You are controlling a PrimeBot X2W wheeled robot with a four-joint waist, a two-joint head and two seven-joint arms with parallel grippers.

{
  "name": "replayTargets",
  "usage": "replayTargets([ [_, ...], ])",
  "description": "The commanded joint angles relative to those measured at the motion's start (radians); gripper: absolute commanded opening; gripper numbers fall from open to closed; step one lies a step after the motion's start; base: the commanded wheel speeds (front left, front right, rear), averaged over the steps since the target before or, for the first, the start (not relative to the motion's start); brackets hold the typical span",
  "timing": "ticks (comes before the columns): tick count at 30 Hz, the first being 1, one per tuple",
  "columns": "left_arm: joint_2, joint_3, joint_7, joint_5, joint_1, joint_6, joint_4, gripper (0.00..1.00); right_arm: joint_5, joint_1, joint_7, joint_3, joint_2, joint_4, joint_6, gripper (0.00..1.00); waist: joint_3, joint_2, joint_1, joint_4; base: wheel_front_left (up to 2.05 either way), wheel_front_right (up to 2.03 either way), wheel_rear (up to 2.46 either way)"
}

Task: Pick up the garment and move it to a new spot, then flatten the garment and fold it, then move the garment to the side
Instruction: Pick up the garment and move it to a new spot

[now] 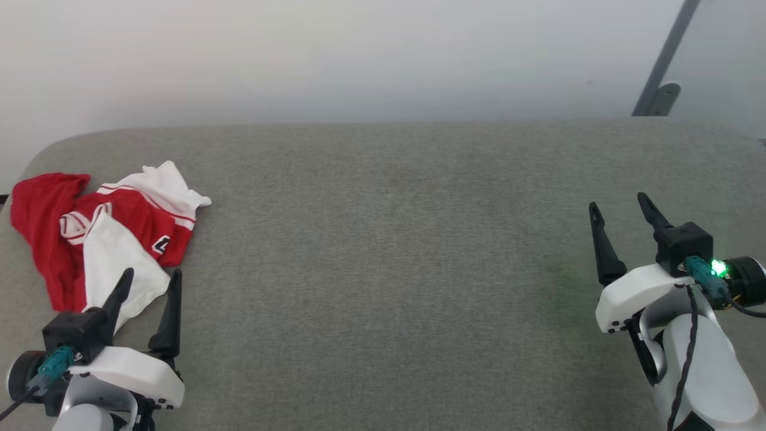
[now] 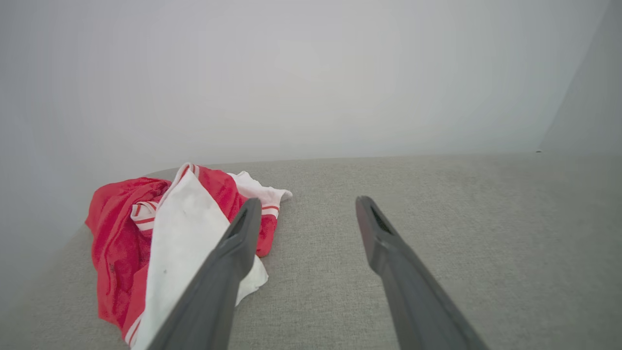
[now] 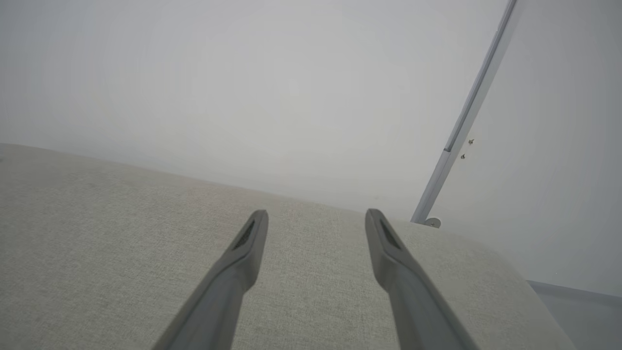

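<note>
We are at the very start, with the pick-up not yet made. The shirt point(image 1: 119, 233) lies crumpled on the grey surface point(image 1: 389, 269), just ahead of our left fingers point(image 1: 172, 305) and toward their outer side, well apart from our right fingers point(image 1: 603, 245). Both pairs stand spread wide and hold nothing. We judge the next move calls for the left fingers to reach outward and down over a raised fold, then close on it.
</note>
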Motion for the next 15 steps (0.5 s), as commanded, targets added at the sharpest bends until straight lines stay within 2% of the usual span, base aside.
replayTargets([
  [1, 0.003, 0.006, -0.009, 0.027, -0.014, 0.001, -0.001, 1.0, -0.018, -0.004, -0.011, 0.007, 0.005, -0.003, 0.0, 1.0, 0.001, 0.0, -0.0001, 0.016, 0.0, 0.0, 0.0],
  [6, -0.009, 0.029, -0.016, 0.066, -0.009, 0.001, 0.004, 1.0, -0.03, -0.006, -0.016, 0.026, 0.015, -0.004, 0.0, 1.0, 0.016, 0.0, -0.0001, 0.067, 0.0, 0.0, 0.0],
  [15, -0.077, 0.135, -0.016, 0.095, 0.027, 0.003, -0.013, 1.0, -0.004, -0.027, -0.015, 0.104, 0.046, 0.013, 0.0, 1.0, 0.041, 0.0, -0.0001, 0.234, 0.0, 0.0, 0.0],
])
